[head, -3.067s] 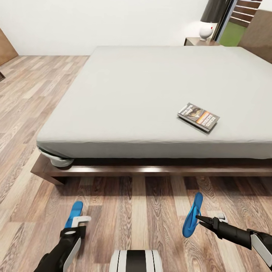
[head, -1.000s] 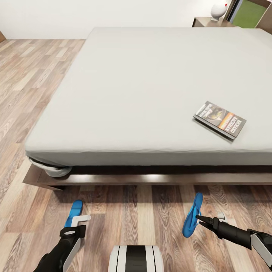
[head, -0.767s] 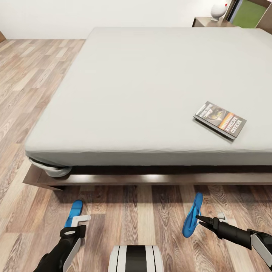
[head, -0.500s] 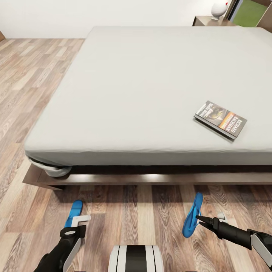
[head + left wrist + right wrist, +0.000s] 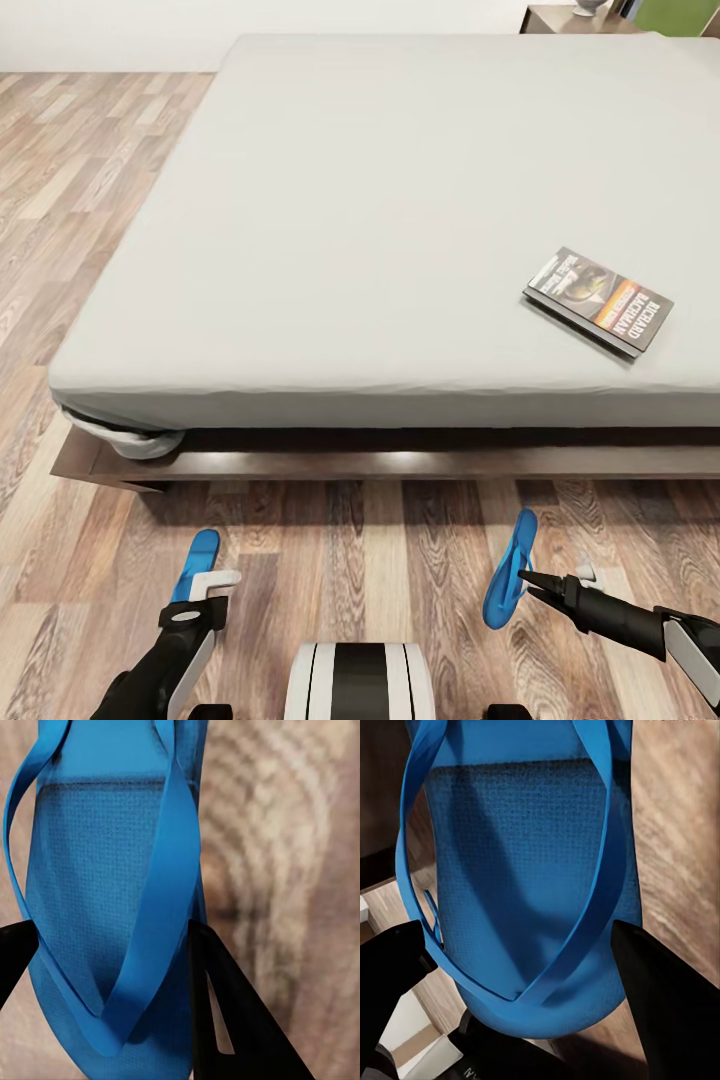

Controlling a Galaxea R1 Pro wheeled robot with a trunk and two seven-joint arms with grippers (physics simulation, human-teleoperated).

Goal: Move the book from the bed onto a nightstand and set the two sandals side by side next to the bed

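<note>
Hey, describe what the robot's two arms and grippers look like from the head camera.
Both arms are glossy black with white shell panels near the wrist. The left gripper has black, pointed fingers with a white, blocky piece beside them, on a black wrist with a small round white marking. The right gripper has slim black fingers tapering to sharp points, with a small white piece beside them. No loose cables are visible.

Bed (image 5: 380, 200) ahead, spanning centre to right; floor (image 5: 90, 180) to left and in front; book (image 5: 598, 301) on mattress near front edge, right side; nightstand (image 5: 570, 18) behind bed at far right; left sandal (image 5: 196, 564) at left gripper (image 5: 205, 585); right sandal (image 5: 510, 570) at right gripper (image 5: 535, 585), well apart, both before bed frame.
</note>
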